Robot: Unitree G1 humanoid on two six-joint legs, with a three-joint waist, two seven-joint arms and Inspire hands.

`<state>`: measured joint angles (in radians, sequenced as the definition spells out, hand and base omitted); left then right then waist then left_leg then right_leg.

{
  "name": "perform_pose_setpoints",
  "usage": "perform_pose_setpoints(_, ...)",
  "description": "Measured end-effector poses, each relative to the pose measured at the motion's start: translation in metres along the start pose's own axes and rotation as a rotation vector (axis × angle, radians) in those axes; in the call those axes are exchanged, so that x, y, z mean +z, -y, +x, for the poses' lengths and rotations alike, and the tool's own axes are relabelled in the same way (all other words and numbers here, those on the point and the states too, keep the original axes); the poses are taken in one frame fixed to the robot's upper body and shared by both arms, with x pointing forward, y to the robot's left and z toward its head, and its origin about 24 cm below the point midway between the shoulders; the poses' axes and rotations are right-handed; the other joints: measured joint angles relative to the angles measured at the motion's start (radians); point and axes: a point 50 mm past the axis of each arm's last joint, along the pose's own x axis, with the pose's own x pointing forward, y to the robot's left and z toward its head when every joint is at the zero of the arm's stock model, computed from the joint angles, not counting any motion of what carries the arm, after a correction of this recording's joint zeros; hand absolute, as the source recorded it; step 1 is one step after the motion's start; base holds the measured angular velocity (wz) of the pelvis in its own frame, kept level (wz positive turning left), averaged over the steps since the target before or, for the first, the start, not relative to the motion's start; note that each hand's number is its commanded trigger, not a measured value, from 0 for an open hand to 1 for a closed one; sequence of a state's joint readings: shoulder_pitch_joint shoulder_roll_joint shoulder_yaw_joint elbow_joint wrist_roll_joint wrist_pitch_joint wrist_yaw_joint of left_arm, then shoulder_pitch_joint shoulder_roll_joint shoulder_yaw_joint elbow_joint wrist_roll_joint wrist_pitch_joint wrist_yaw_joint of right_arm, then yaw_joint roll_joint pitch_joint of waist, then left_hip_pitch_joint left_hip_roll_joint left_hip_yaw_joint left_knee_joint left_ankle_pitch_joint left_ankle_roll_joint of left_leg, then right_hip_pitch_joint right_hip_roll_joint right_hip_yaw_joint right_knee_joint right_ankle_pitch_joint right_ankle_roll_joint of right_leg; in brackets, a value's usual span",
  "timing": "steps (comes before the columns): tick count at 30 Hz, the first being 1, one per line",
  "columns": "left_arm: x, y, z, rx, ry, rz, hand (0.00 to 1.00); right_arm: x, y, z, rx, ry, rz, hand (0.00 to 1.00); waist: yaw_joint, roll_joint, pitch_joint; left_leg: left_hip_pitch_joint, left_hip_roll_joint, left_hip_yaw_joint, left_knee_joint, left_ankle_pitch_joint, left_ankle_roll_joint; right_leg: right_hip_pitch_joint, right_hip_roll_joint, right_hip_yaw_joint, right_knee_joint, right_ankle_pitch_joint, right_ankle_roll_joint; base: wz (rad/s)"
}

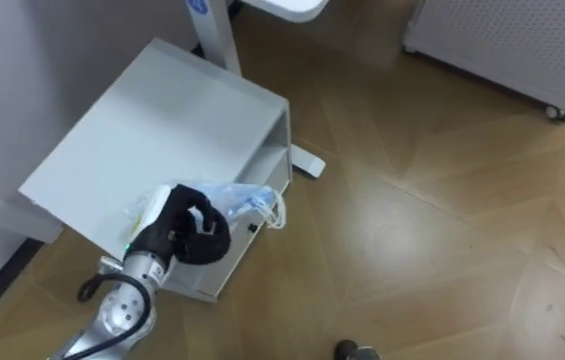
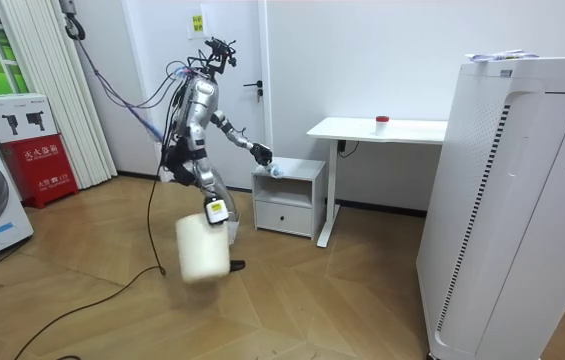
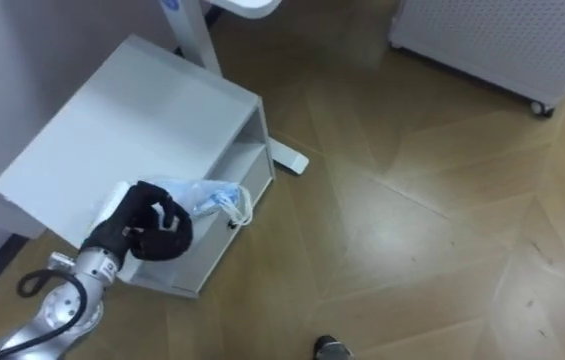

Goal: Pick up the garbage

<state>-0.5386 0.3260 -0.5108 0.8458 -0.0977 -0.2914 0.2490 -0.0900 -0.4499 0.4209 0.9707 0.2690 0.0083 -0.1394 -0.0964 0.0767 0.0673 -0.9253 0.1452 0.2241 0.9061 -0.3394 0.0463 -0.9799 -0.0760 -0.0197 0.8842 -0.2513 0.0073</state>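
Left hand (image 1: 187, 232), lower left of the frame, curls its fingers on the crumpled clear plastic bag (image 1: 245, 200) at the white cabinet's (image 1: 162, 120) front edge. Firm the pinch first, then lift straight up so the loose film clears the edge. Right hand (image 2: 212, 207) hangs by a white bin (image 2: 203, 250).

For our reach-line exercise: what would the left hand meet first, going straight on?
The left hand would probably meet the crumpled clear plastic just ahead of it, on the white cabinet.
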Motion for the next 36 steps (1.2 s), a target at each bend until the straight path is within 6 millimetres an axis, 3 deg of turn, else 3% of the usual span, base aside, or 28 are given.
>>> perform_pose_setpoints(3,0.005,0.012,-0.004,-0.053,0.019,-0.079,1.0,0.018,0.003,0.004,-0.038,0.047,-0.047,1.0,0.022,-0.019,0.0001,0.015,-0.001,0.005,-0.019,0.003,-0.002,0.008,-0.006,0.0,-0.012,-0.001,0.001,-0.02)
perform_pose_setpoints(7,0.002,0.019,-0.009,-0.101,0.01,-0.114,1.0,0.047,0.007,0.009,-0.071,0.118,-0.046,1.0,0.023,-0.053,-0.0025,0.015,0.002,0.004,-0.023,0.006,-0.005,0.01,-0.008,-0.012,-0.023,0.004,-0.007,-0.02)
perform_pose_setpoints(10,-0.003,0.028,-0.017,-0.156,0.0,-0.148,1.0,0.087,0.011,0.012,-0.094,0.21,0.043,1.0,0.023,-0.057,-0.0041,0.02,0.009,0.002,-0.026,0.007,-0.006,0.02,0.006,-0.014,-0.043,0.015,-0.008,-0.1)
perform_pose_setpoints(13,-0.008,0.036,-0.025,-0.225,-0.011,-0.164,1.0,0.123,-0.007,0.01,-0.02,0.337,0.22,1.0,0.023,-0.061,-0.0061,0.048,0.011,-0.001,-0.038,0.008,-0.009,0.053,0.01,-0.018,-0.056,0.016,-0.009,0.02)
perform_pose_setpoints(16,-0.011,0.04,-0.029,-0.269,-0.015,-0.168,1.0,0.142,-0.037,0.005,0.119,0.402,0.29,1.0,0.03,-0.061,-0.0067,0.069,0.011,-0.01,-0.055,0.013,-0.014,0.087,0.008,-0.037,-0.082,0.018,-0.013,0.08)
perform_pose_setpoints(19,-0.007,0.046,-0.032,-0.319,0.006,-0.186,1.0,0.147,-0.046,0.002,0.183,0.423,0.291,1.0,0.049,-0.061,-0.0068,0.074,0.012,-0.009,-0.061,0.014,-0.012,0.091,0.003,-0.036,-0.088,0.019,-0.011,0.02)
perform_pose_setpoints(27,-0.016,0.06,-0.048,-0.466,-0.019,-0.256,1.0,0.15,-0.05,0.0,0.264,0.463,0.241,1.0,0.063,-0.071,-0.007,0.081,-0.021,-0.003,-0.106,0.028,0.002,0.09,-0.029,-0.039,-0.103,0.017,0.001,0.07)
perform_pose_setpoints(34,-0.016,0.068,-0.053,-0.543,-0.016,-0.259,1.0,0.152,-0.049,0.0,0.276,0.47,0.234,1.0,0.063,-0.095,-0.0092,0.081,-0.017,0.01,-0.107,0.028,0.002,0.084,-0.028,-0.034,-0.104,0.018,0.001,-0.03)
perform_pose_setpoints(35,-0.017,0.069,-0.054,-0.557,-0.017,-0.258,0.93,0.152,-0.049,0.0,0.279,0.471,0.232,1.0,0.064,-0.095,-0.0096,0.082,-0.017,0.01,-0.107,0.028,0.002,0.084,-0.028,-0.034,-0.103,0.018,0.001,0.0)
perform_pose_setpoints(36,-0.018,0.07,-0.055,-0.56,-0.021,-0.259,0.62,0.153,-0.049,0.0,0.279,0.473,0.232,1.0,0.064,-0.095,-0.0096,0.083,-0.016,0.01,-0.107,0.028,0.002,0.084,-0.027,-0.034,-0.103,0.018,0.001,0.0)
